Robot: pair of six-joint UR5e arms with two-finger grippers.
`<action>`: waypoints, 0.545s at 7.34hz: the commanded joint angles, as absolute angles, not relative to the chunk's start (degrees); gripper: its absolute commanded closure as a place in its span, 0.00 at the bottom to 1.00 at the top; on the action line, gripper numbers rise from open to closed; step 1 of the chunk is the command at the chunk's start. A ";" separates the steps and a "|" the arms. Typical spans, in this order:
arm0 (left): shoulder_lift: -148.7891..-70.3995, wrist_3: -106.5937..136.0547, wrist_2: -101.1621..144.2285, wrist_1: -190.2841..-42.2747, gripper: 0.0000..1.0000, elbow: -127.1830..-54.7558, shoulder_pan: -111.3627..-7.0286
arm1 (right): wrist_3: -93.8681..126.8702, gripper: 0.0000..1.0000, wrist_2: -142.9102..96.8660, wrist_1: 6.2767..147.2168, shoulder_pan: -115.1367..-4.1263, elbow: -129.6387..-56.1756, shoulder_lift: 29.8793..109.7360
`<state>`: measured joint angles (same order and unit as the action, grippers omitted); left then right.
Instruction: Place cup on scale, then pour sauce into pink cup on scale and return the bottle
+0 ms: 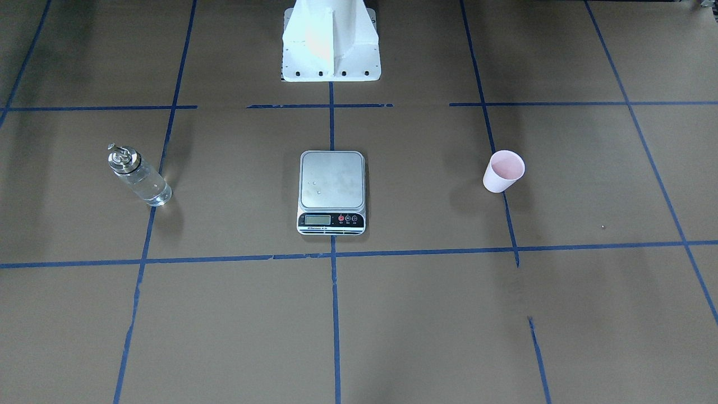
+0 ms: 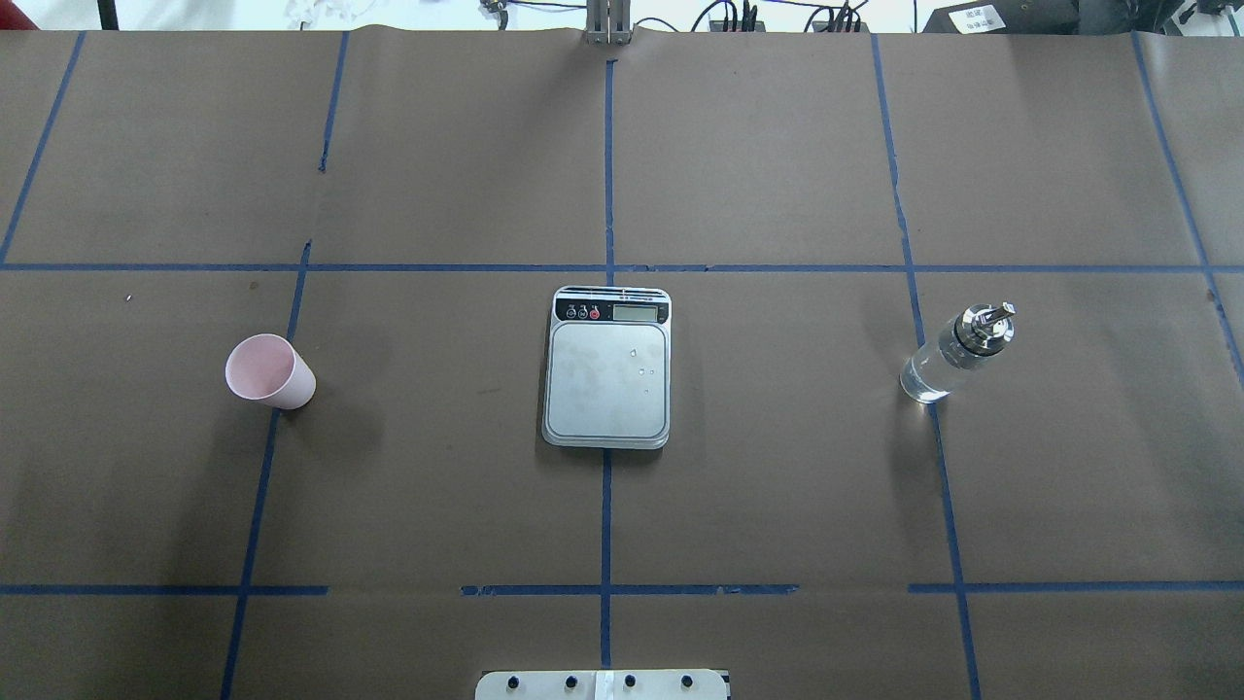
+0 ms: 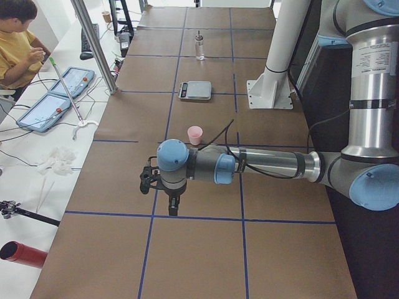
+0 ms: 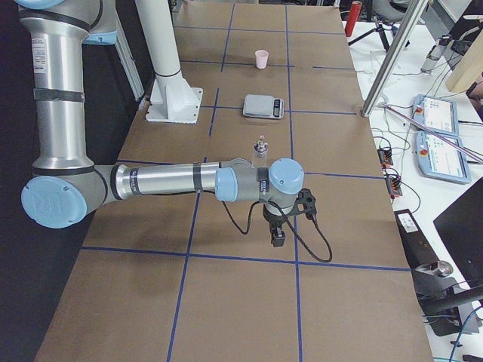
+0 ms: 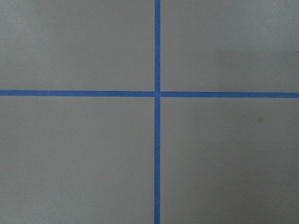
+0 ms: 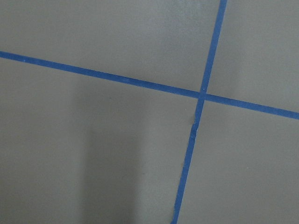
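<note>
The pale pink cup (image 1: 503,171) stands upright on the brown table, apart from the scale; it also shows in the overhead view (image 2: 269,371). The silver-grey scale (image 1: 331,191) (image 2: 608,369) lies at the table's middle with nothing on its plate. The clear glass bottle (image 1: 139,175) (image 2: 957,355) with a silver spout cap stands upright on the other side; the clear sauce inside barely shows. My left gripper (image 3: 173,205) hangs over the table, nearer that camera than the cup (image 3: 195,134). My right gripper (image 4: 278,235) hangs nearer its camera than the bottle (image 4: 261,148). I cannot tell whether either is open or shut.
The white robot pedestal (image 1: 331,42) stands behind the scale. Blue tape lines cross the brown paper; both wrist views show only paper and tape. A person (image 3: 19,37) and tablets (image 3: 50,99) are at a side bench beyond the table's edge.
</note>
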<state>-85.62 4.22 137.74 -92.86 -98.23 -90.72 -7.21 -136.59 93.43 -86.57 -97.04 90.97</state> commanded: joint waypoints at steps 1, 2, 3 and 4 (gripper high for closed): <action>-85.95 4.04 138.16 -93.16 0.00 -98.79 -90.62 | -7.21 0.00 -137.28 93.43 -86.57 -96.60 90.88; -86.04 4.04 138.34 -93.86 0.00 -99.14 -90.62 | -7.21 0.00 -137.20 93.43 -86.49 -96.59 90.79; -85.96 4.48 137.99 -93.69 0.00 -100.71 -90.62 | -7.29 0.00 -137.20 93.34 -86.57 -96.50 90.79; -85.96 3.96 138.34 -94.47 0.00 -101.94 -90.27 | -7.29 0.00 -137.20 92.99 -86.57 -97.37 90.97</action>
